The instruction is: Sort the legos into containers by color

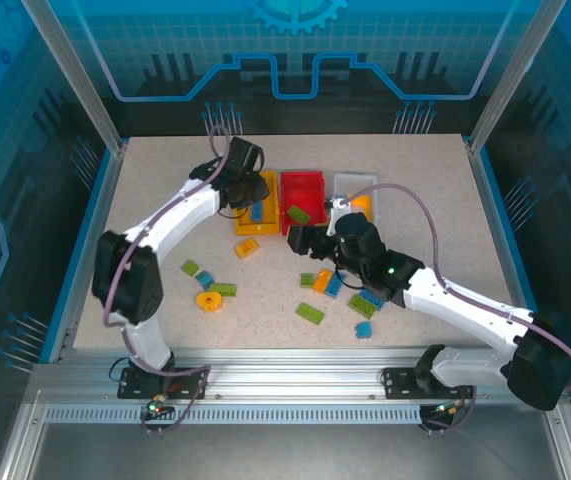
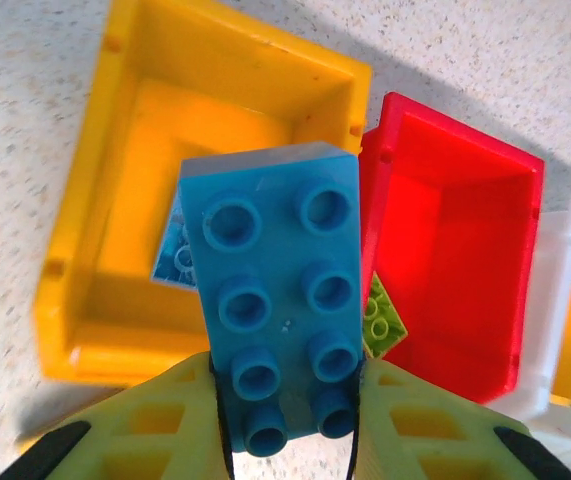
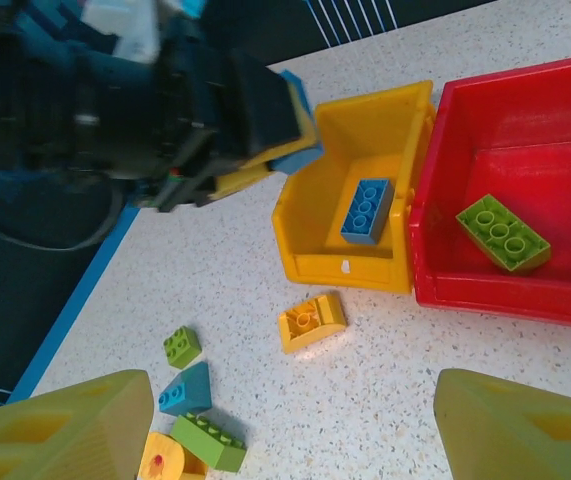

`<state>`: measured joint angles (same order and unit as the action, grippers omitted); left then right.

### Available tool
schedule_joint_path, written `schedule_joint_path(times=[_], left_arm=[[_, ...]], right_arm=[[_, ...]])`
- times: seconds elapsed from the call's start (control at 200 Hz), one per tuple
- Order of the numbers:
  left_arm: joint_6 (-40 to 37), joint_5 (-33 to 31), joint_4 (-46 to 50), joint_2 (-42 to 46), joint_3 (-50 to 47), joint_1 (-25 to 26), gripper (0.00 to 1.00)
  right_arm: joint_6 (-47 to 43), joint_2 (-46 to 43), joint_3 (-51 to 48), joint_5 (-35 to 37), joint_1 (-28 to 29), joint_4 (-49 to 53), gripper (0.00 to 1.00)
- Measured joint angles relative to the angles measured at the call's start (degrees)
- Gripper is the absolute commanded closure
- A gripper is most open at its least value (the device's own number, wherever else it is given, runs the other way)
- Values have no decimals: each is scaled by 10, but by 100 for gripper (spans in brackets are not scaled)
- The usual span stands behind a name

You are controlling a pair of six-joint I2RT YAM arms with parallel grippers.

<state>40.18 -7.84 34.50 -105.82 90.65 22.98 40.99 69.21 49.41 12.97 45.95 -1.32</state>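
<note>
— Speckled table point(image 1: 145, 190), blue booth walls point(image 1: 25, 150). Left side?
— My left gripper point(image 2: 287, 400) pinches a blue brick point(image 2: 275, 290) above the yellow bin point(image 2: 145, 120).
— Right?
— My right gripper point(image 3: 295, 420) gapes wide near the red bin point(image 3: 525, 130), green brick point(image 3: 502, 233) inside.

Three bins point(image 1: 305, 190) sit side by side behind scattered bricks point(image 1: 310, 312) on my worktop point(image 1: 165, 180). My left pincer point(image 2: 285, 400) holds a brick point(image 2: 275, 250) over the leftmost bin point(image 2: 65, 300).

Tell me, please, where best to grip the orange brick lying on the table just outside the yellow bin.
Likely from straight above, pinching its two flat long sides: the orange brick lies alone on the table, apart from the yellow bin, and its hollow underside faces up.
</note>
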Motion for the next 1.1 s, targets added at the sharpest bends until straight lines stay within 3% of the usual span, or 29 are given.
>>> schedule_joint_path(times=[0.22, 0.43, 0.555, 0.79, 0.94, 1.1], left_arm=[[-47, 23, 29, -125, 83, -4, 67], [-60, 35, 44, -152, 89, -21, 47], [-62, 42, 40, -147, 85, -25, 41], [-57, 45, 41, -84, 46, -23, 37], [-56, 47, 29, 3, 0, -13, 33], [-57, 52, -12, 118, -83, 44, 32]], right_arm=[[10, 12, 17, -6, -4, 9, 25], [13, 12, 17, -10, -7, 28, 24], [16, 12, 17, -8, -7, 48, 24], [27, 15, 17, 35, -3, 127, 28], [78, 6, 17, 106, -8, 250, 24], [95, 7, 1, 117, -91, 346, 23]])
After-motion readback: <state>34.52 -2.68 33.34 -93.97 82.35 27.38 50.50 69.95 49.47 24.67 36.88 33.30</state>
